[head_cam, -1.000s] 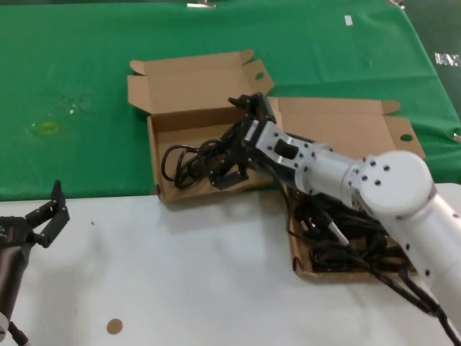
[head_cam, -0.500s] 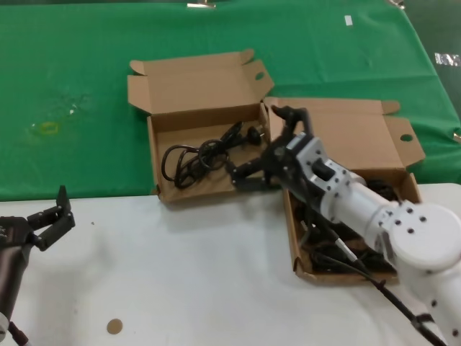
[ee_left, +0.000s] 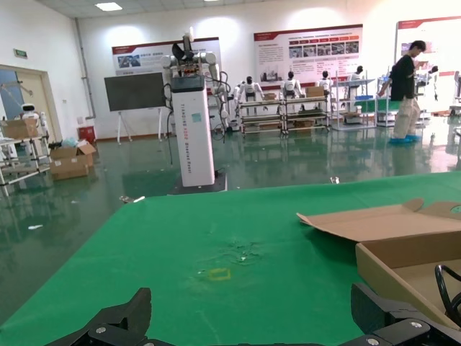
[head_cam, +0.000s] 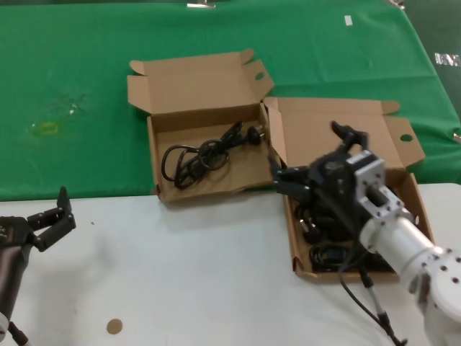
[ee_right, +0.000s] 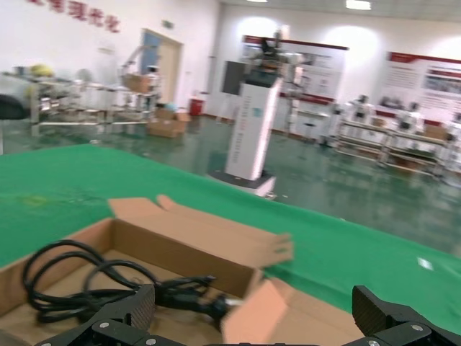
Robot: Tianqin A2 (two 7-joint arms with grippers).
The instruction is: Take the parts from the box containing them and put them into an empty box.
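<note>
The left cardboard box (head_cam: 245, 167) stands open and holds one black power cord (head_cam: 202, 155). The right cardboard box (head_cam: 324, 124) holds several tangled black cords (head_cam: 333, 249). My right gripper (head_cam: 317, 155) is open and empty, hovering over the far-left part of the right box, beside the wall between the two boxes. In the right wrist view its fingers (ee_right: 119, 317) are spread wide, with the left box's cord (ee_right: 94, 285) beyond them. My left gripper (head_cam: 49, 216) is open and empty, parked over the white table at the front left; it also shows in the left wrist view (ee_left: 252, 339).
The boxes sit at the seam between the green cloth (head_cam: 79, 65) and the white tabletop (head_cam: 187, 267). A small brown disc (head_cam: 114, 326) lies near the front edge. A yellowish mark (head_cam: 47, 128) is on the cloth. My right arm's cable (head_cam: 371, 295) hangs before the right box.
My right gripper moved away from the cord in the left box and drew back to the right, over the right box. The cord stays lying in the left box. The left gripper barely shifted.
</note>
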